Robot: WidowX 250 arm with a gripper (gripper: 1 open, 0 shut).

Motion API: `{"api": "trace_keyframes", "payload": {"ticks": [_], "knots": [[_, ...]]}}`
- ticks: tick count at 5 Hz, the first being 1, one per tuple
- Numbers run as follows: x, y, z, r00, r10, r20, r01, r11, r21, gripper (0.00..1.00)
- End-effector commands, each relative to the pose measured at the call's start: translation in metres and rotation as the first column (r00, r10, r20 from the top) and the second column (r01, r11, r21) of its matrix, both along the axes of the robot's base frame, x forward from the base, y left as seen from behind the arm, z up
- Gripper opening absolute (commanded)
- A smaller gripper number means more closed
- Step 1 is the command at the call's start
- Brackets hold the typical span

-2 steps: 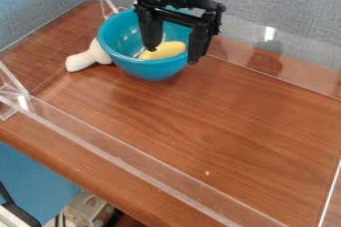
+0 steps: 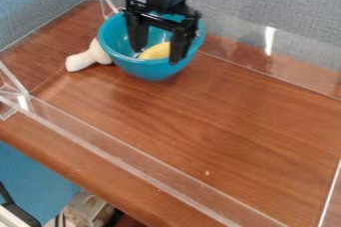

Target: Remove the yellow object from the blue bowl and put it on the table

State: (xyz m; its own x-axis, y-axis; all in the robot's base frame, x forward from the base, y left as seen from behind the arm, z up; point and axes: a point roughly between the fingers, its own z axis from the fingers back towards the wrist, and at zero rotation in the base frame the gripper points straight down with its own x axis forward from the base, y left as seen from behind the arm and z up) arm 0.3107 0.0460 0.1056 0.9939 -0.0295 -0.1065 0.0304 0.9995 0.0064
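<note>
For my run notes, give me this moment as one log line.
gripper: open, pointing down inside bowl | banana: in bowl, between fingers, not gripped | cream object: on table, left of bowl

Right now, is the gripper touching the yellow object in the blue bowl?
Cannot tell. In the camera view the open gripper reaches into the blue bowl around the yellow object; its fingers overlap it, hiding any contact or gap.

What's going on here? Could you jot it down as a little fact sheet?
Setting: brown table with low clear walls
Bowl: blue bowl, back left
In the bowl: yellow object
Beside the bowl: whitish object, on its left
Claw: claw, open, pointing down into the bowl around the yellow object
Job status: yellow object not yet out
</note>
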Motion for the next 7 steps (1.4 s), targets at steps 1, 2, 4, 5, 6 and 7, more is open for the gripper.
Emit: {"api": "trace_keyframes", "payload": {"ticks": [1, 2, 4, 5, 6, 7], "knots": [[0.022, 0.024, 0.013, 0.997, 0.013, 0.076, -0.014, 1.0, 0.013, 1.0], [0.037, 0.037, 0.005, 0.996, 0.019, 0.083, -0.02, 1.0, 0.013, 1.0], [0.059, 0.051, -0.012, 0.997, 0.022, 0.08, -0.023, 1.0, 0.01, 1.0], [0.067, 0.057, -0.019, 0.997, 0.024, 0.077, -0.025, 1.0, 0.006, 1.0], [0.074, 0.061, -0.025, 0.997, 0.025, 0.075, -0.025, 1.0, 0.002, 1.0], [0.081, 0.065, -0.03, 0.997, 0.022, 0.074, -0.022, 1.0, -0.003, 1.0]]}}
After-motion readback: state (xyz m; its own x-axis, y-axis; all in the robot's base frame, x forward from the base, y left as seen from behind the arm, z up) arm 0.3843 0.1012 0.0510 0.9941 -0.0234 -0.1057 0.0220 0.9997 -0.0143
